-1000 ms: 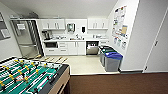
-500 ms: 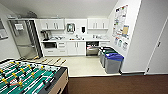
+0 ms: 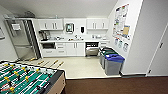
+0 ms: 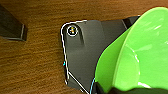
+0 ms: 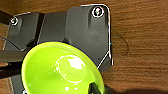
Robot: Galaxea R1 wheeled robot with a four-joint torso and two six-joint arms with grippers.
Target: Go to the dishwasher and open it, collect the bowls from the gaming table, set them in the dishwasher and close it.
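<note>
Carrying stage, by the look of it. Grips a green bowl in the left gripper, clamped at the rim, above the dark base plate and brown floor. Grips a yellow-green bowl in the right gripper, also pinched at the rim. Counts two bowls, one per gripper, both empty. Faces a kitchenette across the room in the head view, with the dishwasher just right of centre under the counter, well apart from the robot. Shows a dark upper part and a steel lower part there; cannot tell at this range whether the door is open. Judged done: collecting these two bowls. Judged left: crossing the pale floor to the dishwasher, loading both bowls, closing it. Counts one dishwasher, one foosball table at lower left of the head view, one tall steel fridge at left. Counts one blue-lidded bin at right of centre, with green-lidded bins just behind it, number unclear.
</note>
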